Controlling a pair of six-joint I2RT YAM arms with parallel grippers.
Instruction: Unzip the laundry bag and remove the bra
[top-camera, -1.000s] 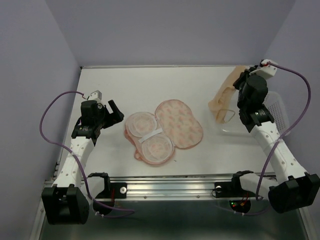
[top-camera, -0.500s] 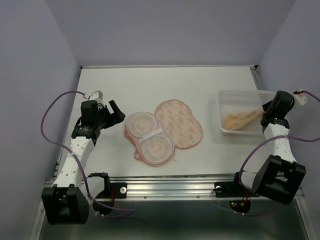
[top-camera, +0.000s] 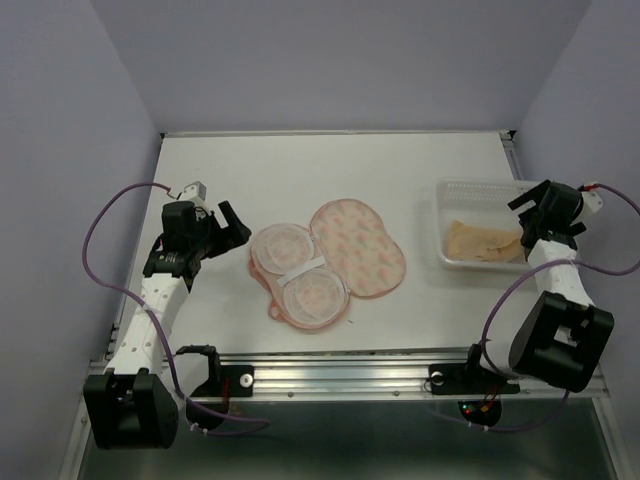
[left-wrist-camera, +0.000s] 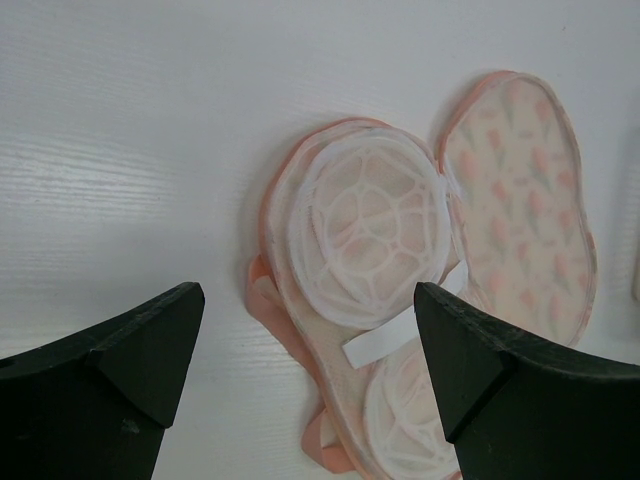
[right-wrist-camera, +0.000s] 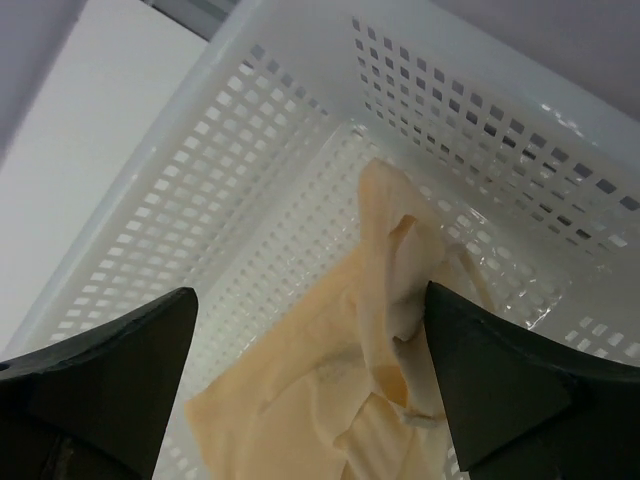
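The laundry bag (top-camera: 358, 248) lies unzipped and spread flat mid-table. Its patterned half (left-wrist-camera: 520, 190) is on the right and the half with white mesh cups (left-wrist-camera: 365, 225) on the left. The tan bra (top-camera: 478, 240) rests crumpled inside the clear mesh basket (top-camera: 480, 188) at the right. My right gripper (top-camera: 522, 220) hovers open just over the bra (right-wrist-camera: 330, 380), with nothing between its fingers. My left gripper (top-camera: 234, 222) stands open just left of the bag, holding nothing; in its wrist view it (left-wrist-camera: 305, 300) frames the bag's cup half.
The basket's perforated walls (right-wrist-camera: 450, 110) surround the bra on all sides. Bare white table (top-camera: 330, 170) lies behind the bag and between the bag and the basket. Purple walls close in the back and both sides.
The right arm swung from high over the basket's far end down to its right side. Its gripper opened and the bra now lies loose in the basket. The left arm stayed still.
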